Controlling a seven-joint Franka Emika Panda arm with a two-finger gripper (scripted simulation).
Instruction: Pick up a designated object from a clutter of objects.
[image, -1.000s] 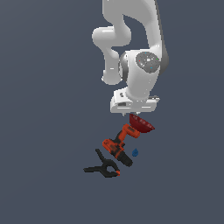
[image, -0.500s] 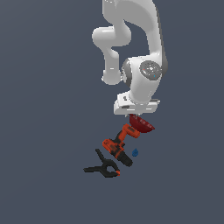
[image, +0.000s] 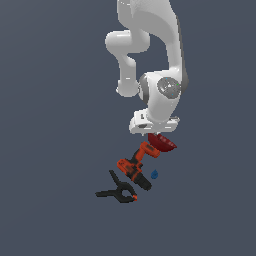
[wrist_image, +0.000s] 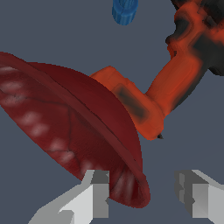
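Note:
The dark red bowl (image: 163, 143) lies tilted against the handle end of the orange-and-black drill (image: 134, 169). My gripper (image: 154, 133) hangs right over the bowl, and its fingertips are hard to make out in the exterior view. In the wrist view the gripper (wrist_image: 144, 194) is open. The bowl's (wrist_image: 74, 127) lower rim sits between the fingers, close to one finger (wrist_image: 97, 192) and apart from the other. The drill (wrist_image: 175, 83) lies just behind the bowl.
A black spring clamp with orange tips (image: 118, 191) lies on the far side of the drill from the bowl. A tiny blue piece (image: 154, 174) sits beside the drill; it also shows in the wrist view (wrist_image: 124, 11). All lie on a plain dark grey floor.
The arm's wrist has shifted slightly over the bowl. The bowl, drill, clamp and blue piece have not moved.

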